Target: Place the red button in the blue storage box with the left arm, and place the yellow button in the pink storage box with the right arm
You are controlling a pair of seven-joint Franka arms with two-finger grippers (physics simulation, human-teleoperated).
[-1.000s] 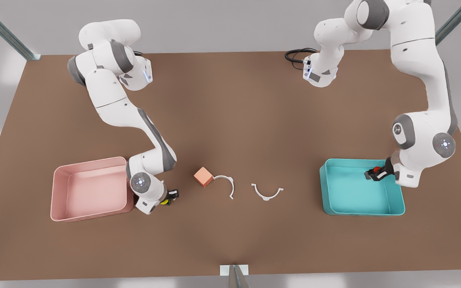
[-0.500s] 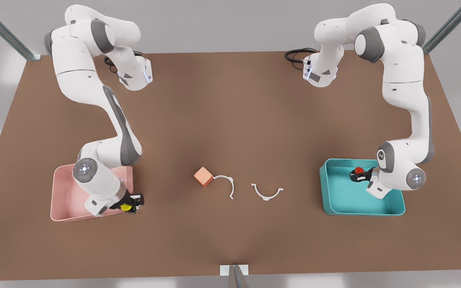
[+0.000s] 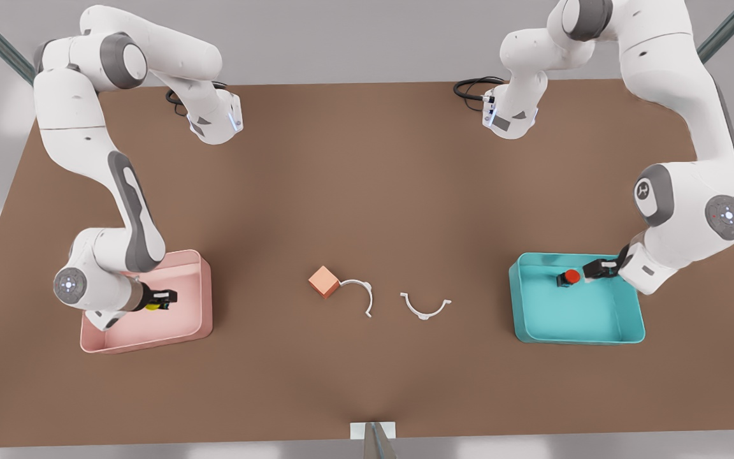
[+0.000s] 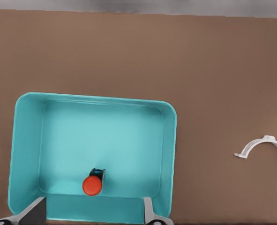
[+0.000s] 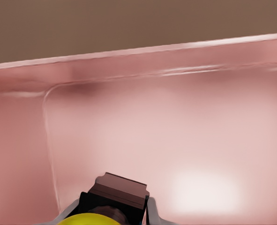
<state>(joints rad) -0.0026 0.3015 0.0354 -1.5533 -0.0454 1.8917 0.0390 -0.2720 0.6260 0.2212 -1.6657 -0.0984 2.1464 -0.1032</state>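
Red button (image 3: 571, 276) lies on the floor of the blue storage box (image 3: 628, 333), near the wall closest to the left gripper (image 3: 591, 271), which hangs just above and beside it over the tray at the front view's right; in the left wrist view the button (image 4: 92, 184) sits clear between the two fingertips (image 4: 150, 212), which stand wide apart with nothing between them, so that half of the job looks done. Yellow button (image 3: 152, 306) is clamped in the fingers of the right gripper (image 3: 162, 299), low over the inside of the pink storage box (image 3: 204, 290) at the front view's left; the right wrist view shows its yellow cap (image 5: 89, 219) and black base pinched between the fingers, with the pink floor (image 5: 204, 140) spread out beneath and the far wall well off. The step in hand is the release on that side. To do it well, I would judge that the gripper should be well within the rim and close to the floor before the fingers part, so that so small a piece neither bounces nor rolls to a wall. Then each arm should rise straight up, lest a finger catch a tray rim or nudge a button. The salmon cube (image 3: 323, 281) and the two white curved clips (image 3: 426, 306) on the brown surface (image 3: 367, 178) lie well apart from both trays and need no attention.
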